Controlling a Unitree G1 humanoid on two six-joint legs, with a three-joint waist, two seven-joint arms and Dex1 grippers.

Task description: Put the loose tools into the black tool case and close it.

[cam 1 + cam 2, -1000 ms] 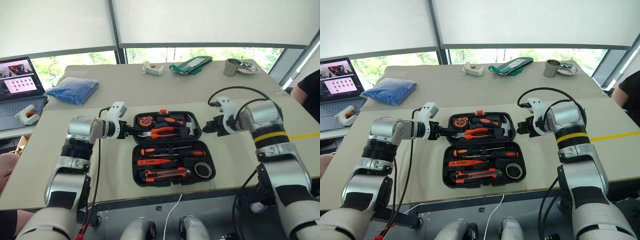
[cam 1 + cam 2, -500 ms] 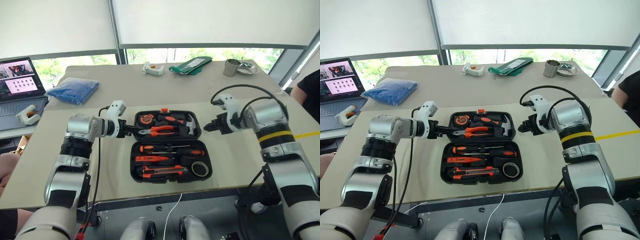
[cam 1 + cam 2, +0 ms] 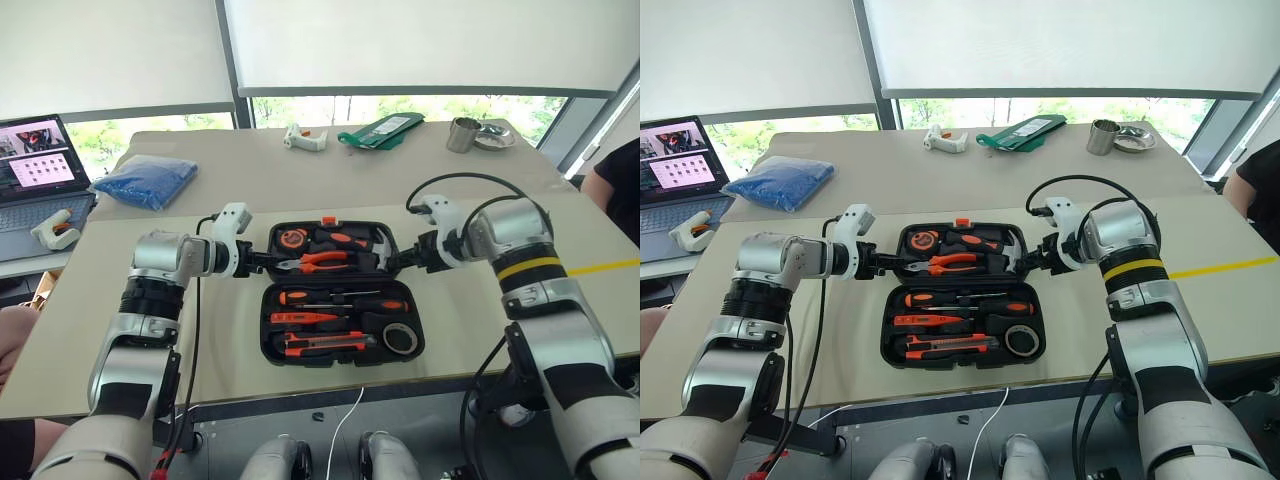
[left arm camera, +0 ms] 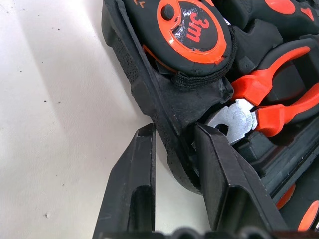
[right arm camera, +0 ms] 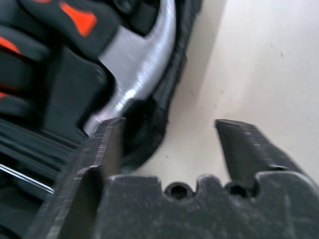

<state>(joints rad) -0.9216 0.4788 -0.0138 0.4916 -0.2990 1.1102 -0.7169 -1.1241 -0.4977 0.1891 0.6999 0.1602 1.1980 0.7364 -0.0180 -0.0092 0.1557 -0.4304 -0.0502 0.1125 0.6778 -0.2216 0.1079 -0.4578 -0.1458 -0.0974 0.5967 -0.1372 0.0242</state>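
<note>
I see the black tool case (image 3: 343, 293) lying open on the counter (image 3: 480, 320), tools seated inside. My left claw (image 4: 174, 164) pinches the lid's left rim; my right claw (image 5: 167, 144) straddles its right rim, jaws apart. Lid's long axis spans between them.

Both arms reach forward over the counter, elbows out, wrists turned inward toward each other. The left end effector (image 3: 262, 262) has its two fingers closed on the case rim, one on each side. The right end effector (image 3: 400, 262) has its fingers spread apart.
</note>
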